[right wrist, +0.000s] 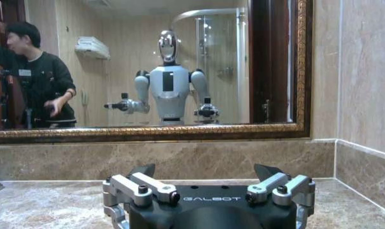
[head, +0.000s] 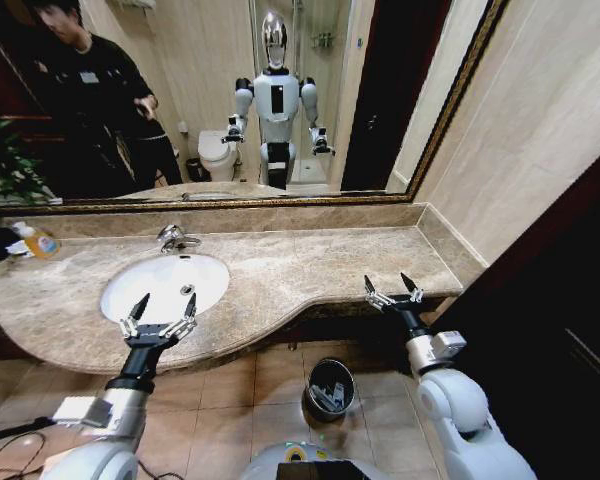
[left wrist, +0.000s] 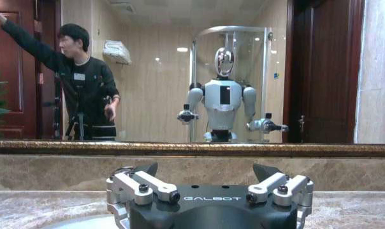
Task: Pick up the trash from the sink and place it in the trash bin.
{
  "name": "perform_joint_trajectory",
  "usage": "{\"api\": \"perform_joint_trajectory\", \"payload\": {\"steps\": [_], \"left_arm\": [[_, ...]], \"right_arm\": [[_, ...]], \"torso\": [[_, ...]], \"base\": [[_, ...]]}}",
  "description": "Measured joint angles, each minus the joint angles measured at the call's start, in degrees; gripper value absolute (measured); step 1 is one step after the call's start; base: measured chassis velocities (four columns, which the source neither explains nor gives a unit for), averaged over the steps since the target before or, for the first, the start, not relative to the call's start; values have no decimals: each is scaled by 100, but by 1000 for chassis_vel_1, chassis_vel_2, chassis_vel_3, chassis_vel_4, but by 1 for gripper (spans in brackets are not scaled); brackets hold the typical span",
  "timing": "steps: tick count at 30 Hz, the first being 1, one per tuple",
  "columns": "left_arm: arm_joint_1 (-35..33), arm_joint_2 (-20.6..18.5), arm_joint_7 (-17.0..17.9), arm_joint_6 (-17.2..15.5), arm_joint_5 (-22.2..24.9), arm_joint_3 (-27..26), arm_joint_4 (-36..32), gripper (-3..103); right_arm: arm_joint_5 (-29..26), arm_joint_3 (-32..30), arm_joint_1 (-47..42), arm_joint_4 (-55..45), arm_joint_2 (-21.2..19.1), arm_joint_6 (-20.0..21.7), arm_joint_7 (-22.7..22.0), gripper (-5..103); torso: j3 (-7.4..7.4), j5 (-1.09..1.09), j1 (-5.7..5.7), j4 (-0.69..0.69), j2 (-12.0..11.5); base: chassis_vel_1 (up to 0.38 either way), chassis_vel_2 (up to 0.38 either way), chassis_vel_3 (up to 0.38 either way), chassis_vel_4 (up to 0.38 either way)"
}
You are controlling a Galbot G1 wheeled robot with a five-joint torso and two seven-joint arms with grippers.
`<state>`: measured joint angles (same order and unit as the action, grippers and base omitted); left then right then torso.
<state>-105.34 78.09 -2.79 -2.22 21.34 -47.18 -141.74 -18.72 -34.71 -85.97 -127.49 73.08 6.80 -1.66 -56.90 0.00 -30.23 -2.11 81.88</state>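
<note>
Fingers spread wide and empty on both arms: the left gripper [head: 158,318] hangs at lower left of the head view, over the near edge of the sink [head: 210,300]; the right gripper [head: 393,291] sits at centre right, over the counter's front edge, well apart from the basin.

Progress, judged from what lies where: basin looks bare white w/ only the drain [head: 187,290] showing, no tubes or sachets visible in it. The trash bin [head: 330,388] stands on the floor at lower centre, between the two arms, and pale items [head: 327,397] lie inside (too small to tell which ones). So the picking seems done or nearly so; little looks left beyond a check that nothing hides under the left gripper.

Surface, left to right: a clear bottle w/ orange label [head: 40,242] at far left of the marble counter [head: 310,265], then the chrome faucet [head: 173,238] behind the basin, then bare beige-brown stone running to the right wall. A gold-framed mirror [head: 280,120] fills the upper frame and reflects the robot, a toilet, a glass shower. Floor is brown tile; a plant [head: 5,160] shows at upper left, a dark door panel [head: 570,330] at right.
</note>
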Motion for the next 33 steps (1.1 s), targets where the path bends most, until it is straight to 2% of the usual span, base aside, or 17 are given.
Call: {"api": "perform_joint_trajectory", "payload": {"steps": [33], "left_arm": [[0, 0, 0, 0, 0, 0, 0, 100]], "right_arm": [[-9, -2, 1, 10, -2, -7, 6, 100]], "torso": [[0, 0, 0, 0, 0]], "base": [[0, 0, 0, 0]]}}
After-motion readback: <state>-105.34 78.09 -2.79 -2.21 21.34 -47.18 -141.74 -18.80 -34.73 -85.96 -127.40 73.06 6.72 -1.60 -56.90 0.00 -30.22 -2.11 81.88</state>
